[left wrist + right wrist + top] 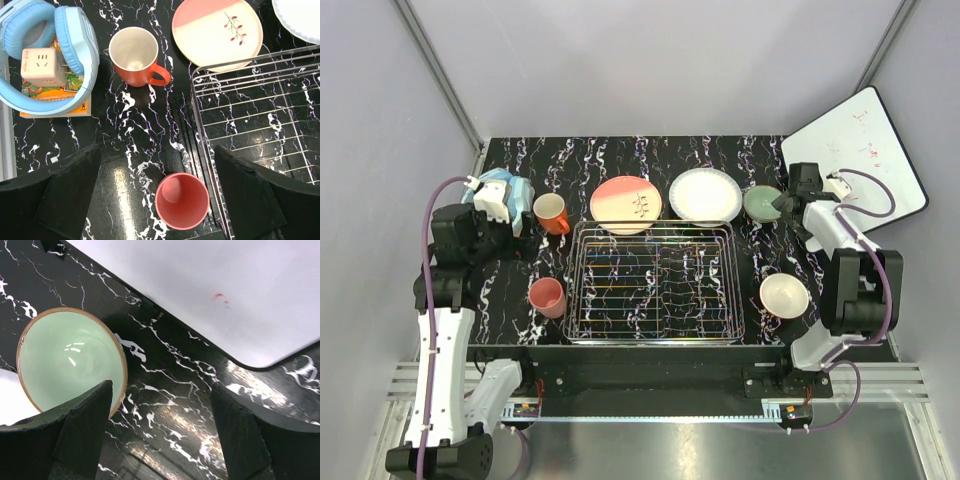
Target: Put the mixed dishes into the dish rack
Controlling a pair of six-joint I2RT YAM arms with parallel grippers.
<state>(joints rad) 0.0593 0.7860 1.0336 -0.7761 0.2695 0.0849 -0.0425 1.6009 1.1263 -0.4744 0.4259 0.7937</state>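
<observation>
**Dish rack.** The dish rack (653,225) stands at the centre of the bench (570,160), toward the lower edge of the top view. All six dishes rest on the bench outside it.

**Dishes, top view.**
- The pink plate (626,204) lies just above the rack's upper left corner. In the left wrist view its edge overlaps the rack's rim.
- The white plate (705,195) lies just right of the pink plate.
- The green bowl (761,202) sits close beside the white plate, further right.
- The white-and-orange bowl (784,295) sits just right of the rack, lower right of the frame.
- The red mug (552,213) stands upright left of the pink plate.
- The pink cup (547,297) stands upright, just left of the rack.

**Left pincer.** The left pincer (156,165) is spread wide and holds nothing. In its wrist view the pink cup appears between the two fingers (70,190), nearer the right-of-frame one and clear of both.

**Right pincer.** The right pincer (161,390) is spread wide and holds nothing. The green bowl sits at the left of its wrist view, its rim partly behind one finger. Contact cannot be determined.

**Other items.** Blue headphones (505,190) lie at the upper left of the bench, and a white board (860,150) lies at the upper right.
</observation>
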